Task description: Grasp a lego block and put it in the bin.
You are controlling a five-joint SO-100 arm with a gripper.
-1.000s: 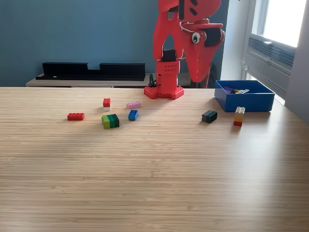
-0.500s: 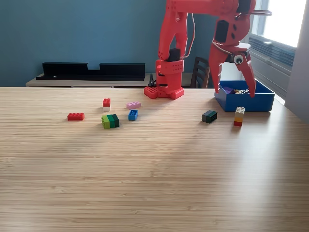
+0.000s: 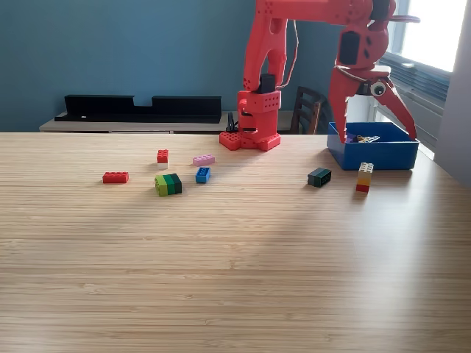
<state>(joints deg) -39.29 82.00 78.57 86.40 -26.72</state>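
Note:
The blue bin (image 3: 374, 153) stands on the table at the exterior view's right, with a few small pieces inside. My red gripper (image 3: 372, 132) hangs over the bin, fingers spread wide and pointing down, open with nothing between them. Loose lego blocks lie on the table: a dark green one (image 3: 319, 176) and a yellow-orange-red stack (image 3: 364, 177) just in front of the bin, and to the left a blue one (image 3: 202, 174), a pink one (image 3: 204, 159), a stack of three green shades (image 3: 168, 184), a small red one (image 3: 163, 156) and a flat red one (image 3: 115, 177).
The arm's red base (image 3: 250, 140) is fixed at the table's far edge. A black shelf unit (image 3: 140, 108) runs along the blue wall behind. A dark chair back (image 3: 307, 110) shows behind the base. A window lies at the right.
The arm swung from above its base out to the right and now hangs over the bin. Its fingers have spread wider than half a second ago.

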